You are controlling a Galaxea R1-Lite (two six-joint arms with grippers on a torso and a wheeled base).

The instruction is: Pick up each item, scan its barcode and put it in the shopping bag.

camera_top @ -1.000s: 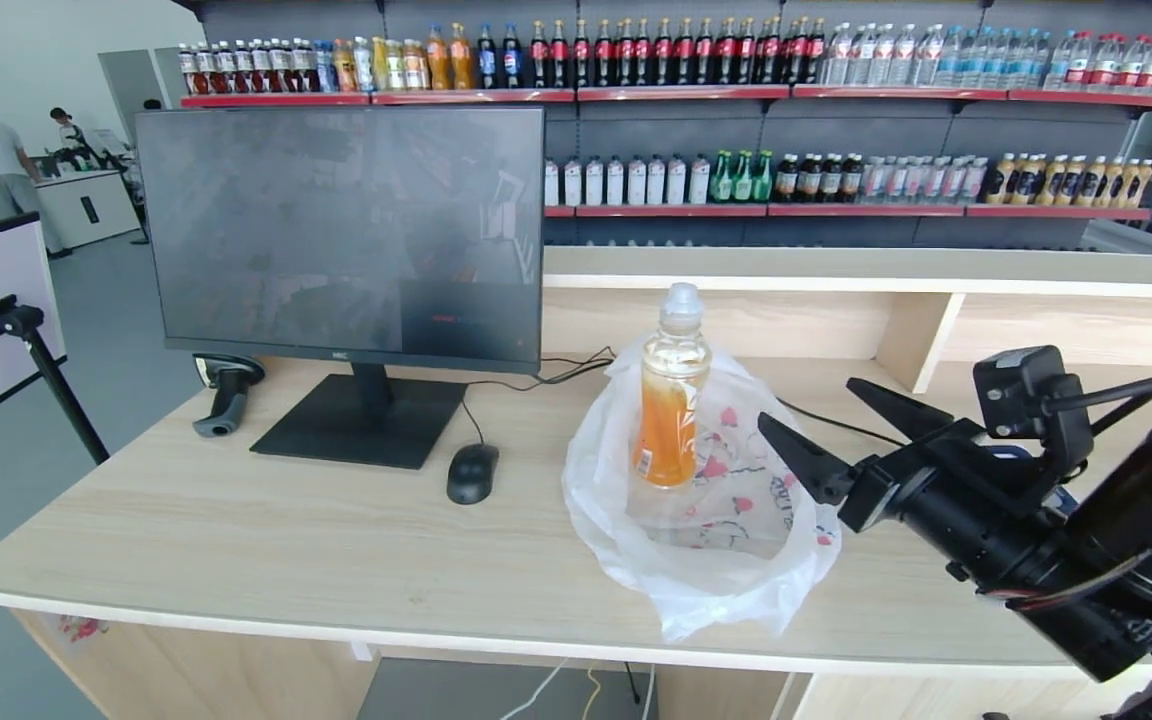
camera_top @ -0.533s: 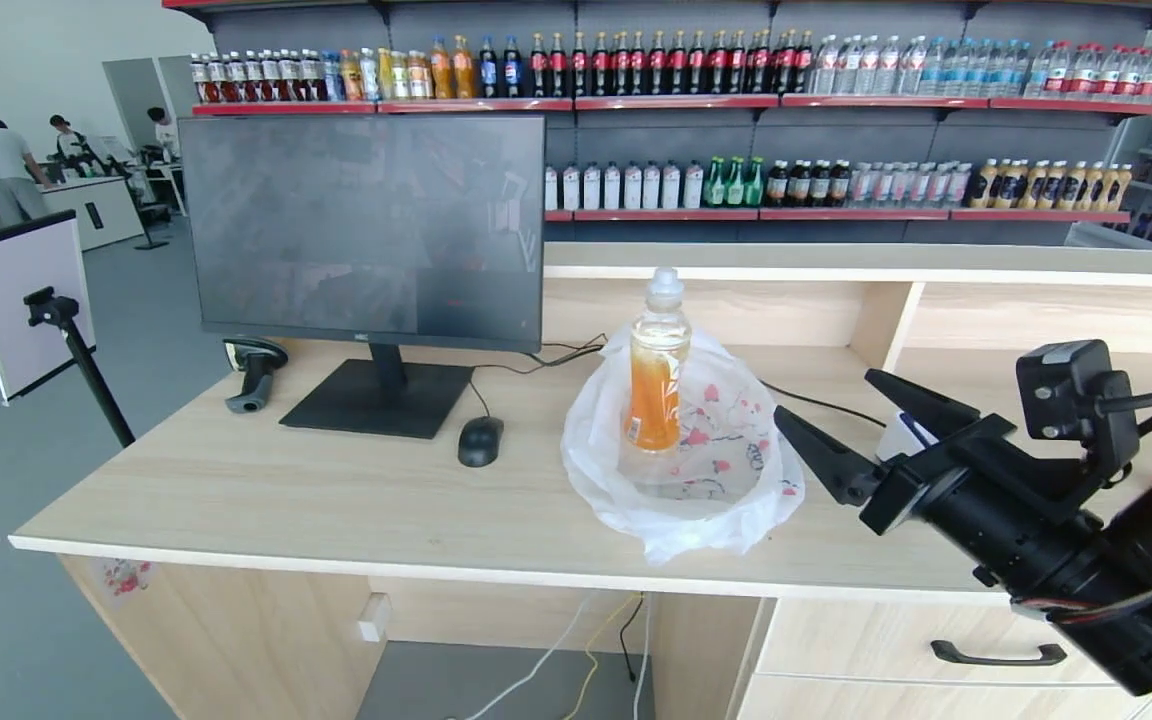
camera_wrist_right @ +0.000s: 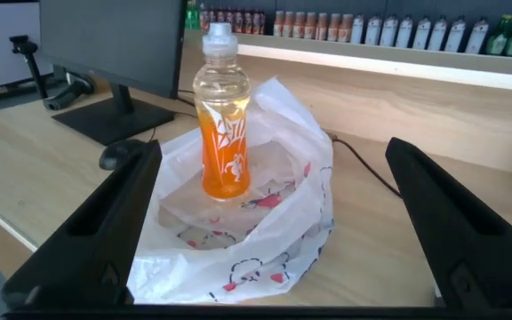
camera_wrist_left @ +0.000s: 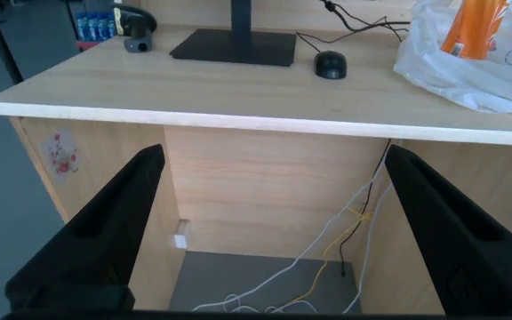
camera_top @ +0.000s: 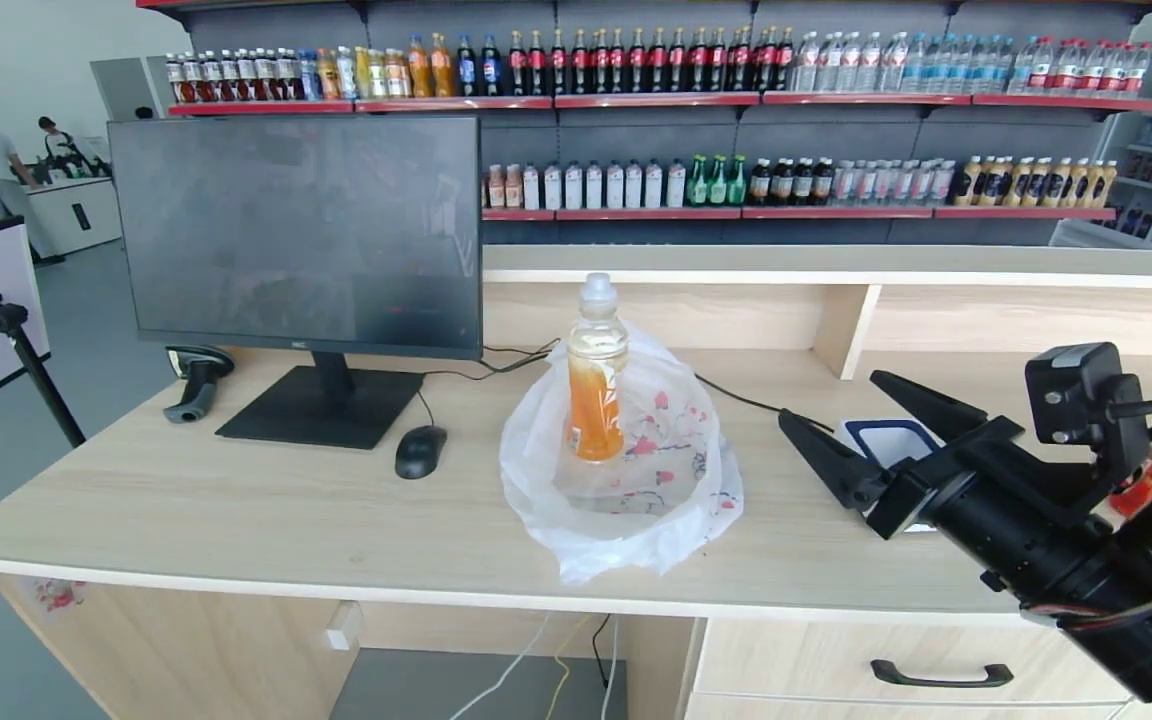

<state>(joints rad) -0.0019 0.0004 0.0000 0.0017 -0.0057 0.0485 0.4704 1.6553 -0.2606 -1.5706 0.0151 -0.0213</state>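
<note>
The clear plastic bottle of orange drink (camera_top: 596, 385) stands upright in the white flowered shopping bag (camera_top: 636, 505) on the wooden counter (camera_top: 236, 510). The right gripper (camera_top: 831, 398), near the bag, and the left gripper (camera_wrist_left: 276, 156), low before the counter, are both spread, empty.

I see an orange bottle (camera_top: 596, 400) in a white shopping bag (camera_top: 528, 472) with red flower print, on a pale woodgrain counter (camera_top: 236, 510).
</note>
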